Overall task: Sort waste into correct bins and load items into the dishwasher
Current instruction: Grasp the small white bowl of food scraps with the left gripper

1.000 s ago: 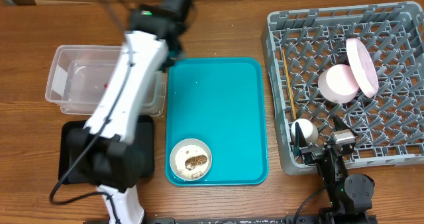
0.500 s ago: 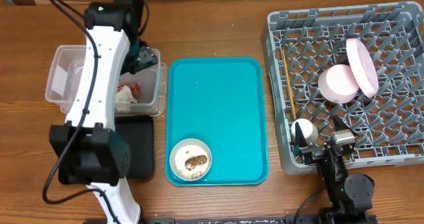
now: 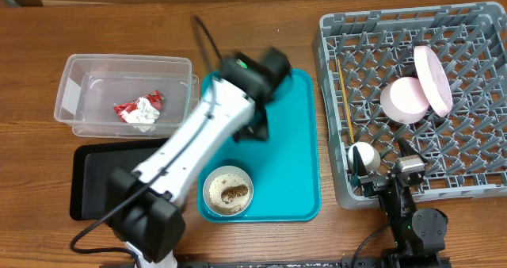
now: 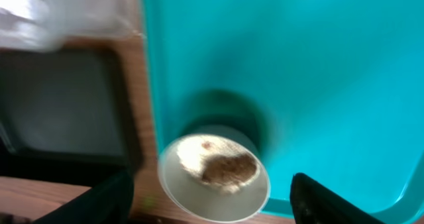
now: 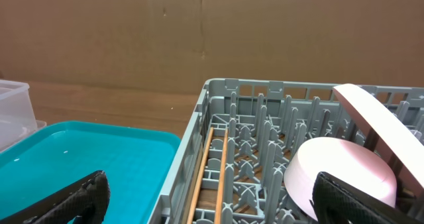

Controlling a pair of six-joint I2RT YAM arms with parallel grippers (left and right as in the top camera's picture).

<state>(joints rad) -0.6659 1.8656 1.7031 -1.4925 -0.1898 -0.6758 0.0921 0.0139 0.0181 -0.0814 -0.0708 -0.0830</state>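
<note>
Left arm (image 3: 190,137): long white shell links, black joints, black base block, small green light (image 3: 240,62) near wrist. Thin black cable (image 3: 204,32) above wrist, another looping by base. Right arm (image 3: 412,216): compact, all black, silver-grey block on top, black cable at foot. Left pincer (image 4: 213,199), right pincer (image 5: 218,201): black fingers (image 5: 73,199), rounded tips.
</note>
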